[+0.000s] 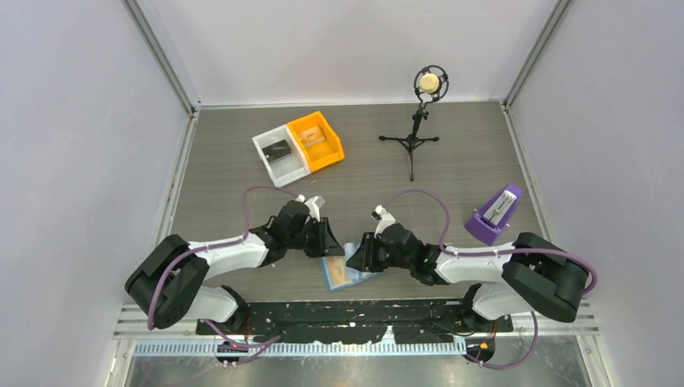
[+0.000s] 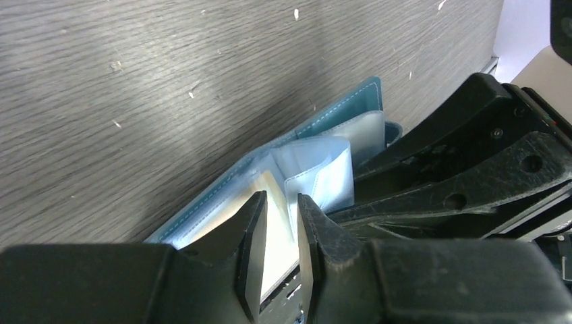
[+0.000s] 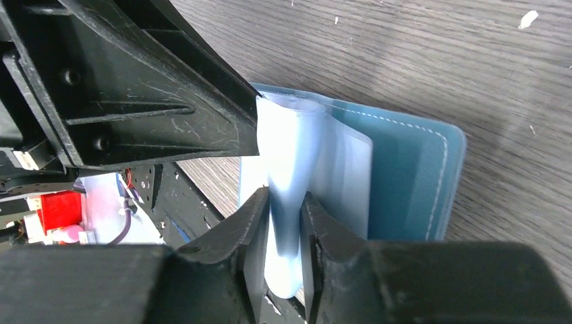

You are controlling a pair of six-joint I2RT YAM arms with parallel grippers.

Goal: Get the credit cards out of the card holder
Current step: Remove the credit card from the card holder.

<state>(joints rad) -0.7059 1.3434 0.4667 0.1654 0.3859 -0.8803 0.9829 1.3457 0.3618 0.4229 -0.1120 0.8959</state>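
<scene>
The light-blue card holder [image 1: 343,274] lies open at the table's near edge, between my two grippers. My left gripper [image 1: 327,242] is over its left half. In the left wrist view its jaws [image 2: 280,199] stand a narrow gap apart, and a tan card [image 2: 276,243] in a pocket of the holder [image 2: 337,128] shows through the gap. My right gripper [image 1: 355,258] is shut on the holder's clear pocket leaves [image 3: 287,155] and holds them up from the blue cover [image 3: 411,175]. A black card [image 1: 277,149] lies in the white bin.
A white bin [image 1: 262,153] and an orange bin [image 1: 335,145] stand side by side at the back left; something tan lies in the orange bin. A microphone on a small tripod [image 1: 415,121] stands at the back. A purple wedge stand [image 1: 494,214] is at the right.
</scene>
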